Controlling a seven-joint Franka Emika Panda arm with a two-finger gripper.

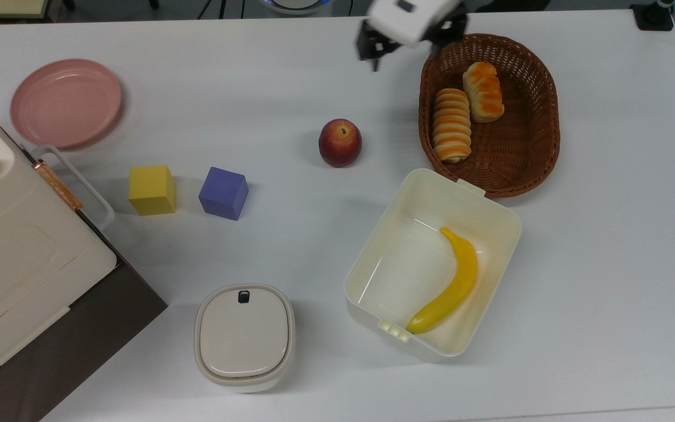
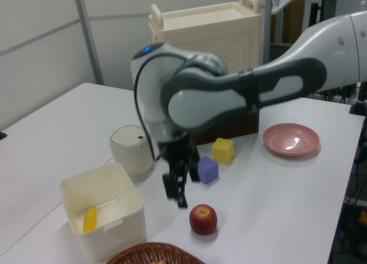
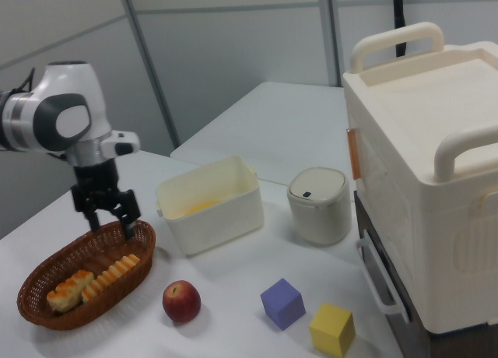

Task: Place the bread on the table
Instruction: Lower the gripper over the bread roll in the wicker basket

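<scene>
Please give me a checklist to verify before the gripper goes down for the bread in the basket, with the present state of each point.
1. Gripper open and empty: ok, fingers apart, nothing between them.
2. Right bread chosen: ok, the bread is the chunky one, beside the striped roll.
3. Gripper above the bread: not ok, it hangs at the basket rim, on the top view's left of the bread.
4. Room to grip without touching the striped roll: cannot tell, the two lie very close.
5. Free spot on the table: ok, bare surface on the top view's right of the basket.
</scene>
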